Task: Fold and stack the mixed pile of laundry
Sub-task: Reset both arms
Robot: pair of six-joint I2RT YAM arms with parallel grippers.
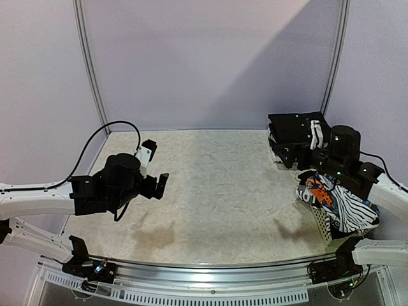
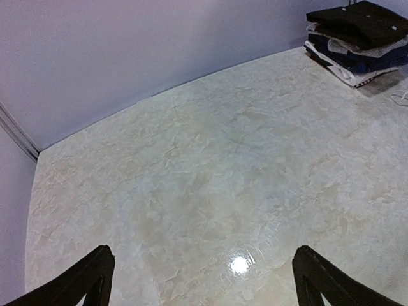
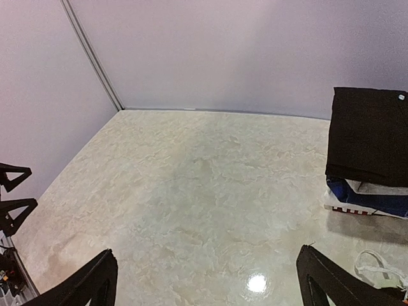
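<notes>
The mixed laundry pile (image 1: 336, 203) of orange-black-white printed and black-white striped cloth fills a white lattice basket (image 1: 322, 227) at the right edge. A folded stack (image 1: 292, 129) with a black piece on top stands at the back right. In the right wrist view the folded stack (image 3: 368, 137) shows navy and white layers under the black. My left gripper (image 2: 204, 250) hangs open over bare table at the left, nothing between its fingers. My right gripper (image 3: 206, 251) is open and empty too, above the table beside the stack. The right arm (image 1: 344, 144) stands between stack and basket.
The table (image 1: 223, 185) is pale and marbled, with walls at the back and both sides. A white cord (image 3: 377, 265) lies at the lower right of the right wrist view. The left gripper's fingers (image 3: 13, 197) show at that view's left edge.
</notes>
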